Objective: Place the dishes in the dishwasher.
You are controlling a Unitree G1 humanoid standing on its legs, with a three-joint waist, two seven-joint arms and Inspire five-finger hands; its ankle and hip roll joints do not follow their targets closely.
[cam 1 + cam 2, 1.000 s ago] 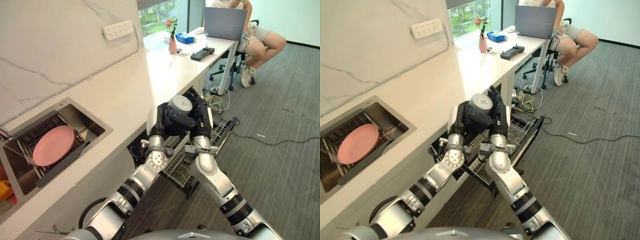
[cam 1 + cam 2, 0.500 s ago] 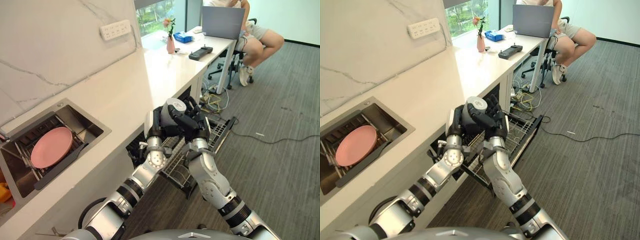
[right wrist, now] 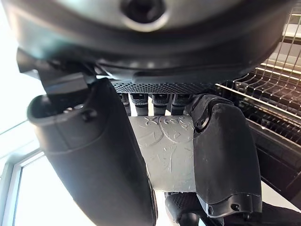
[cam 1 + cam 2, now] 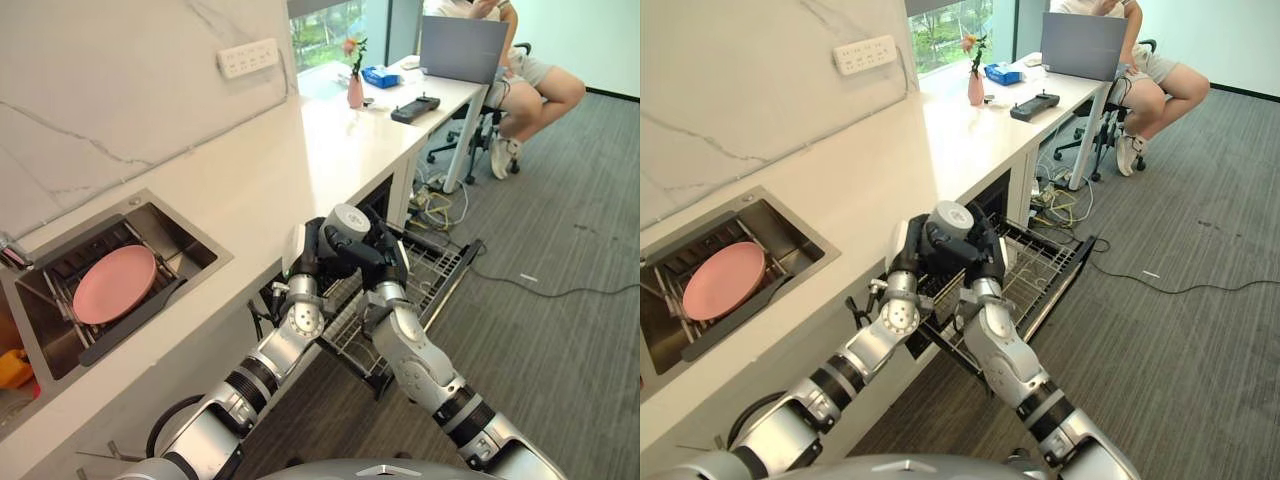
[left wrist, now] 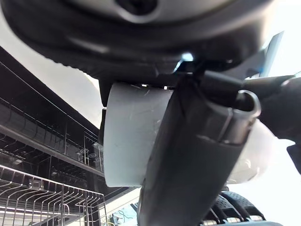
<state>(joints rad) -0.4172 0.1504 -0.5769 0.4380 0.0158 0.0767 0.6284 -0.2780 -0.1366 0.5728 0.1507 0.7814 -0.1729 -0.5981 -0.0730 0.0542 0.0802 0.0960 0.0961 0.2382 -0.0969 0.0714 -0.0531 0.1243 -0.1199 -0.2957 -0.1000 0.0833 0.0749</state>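
Cup [image 4: 345, 222] — held in left hand [image 4: 312, 250], right hand [image 4: 385, 262] open around it, now carried lower toward the pulled-out dishwasher rack [image 4: 425, 272]. Pink plate [image 4: 113, 284] remains in the sink [image 4: 195, 245] — unloaded.

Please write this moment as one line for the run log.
held: grey cup | left hand: shut on cup | right hand: open around cup | dishwasher rack: pulled out below | pink plate: in sink

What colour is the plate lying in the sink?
Pink; the plate shows best in the left eye view.
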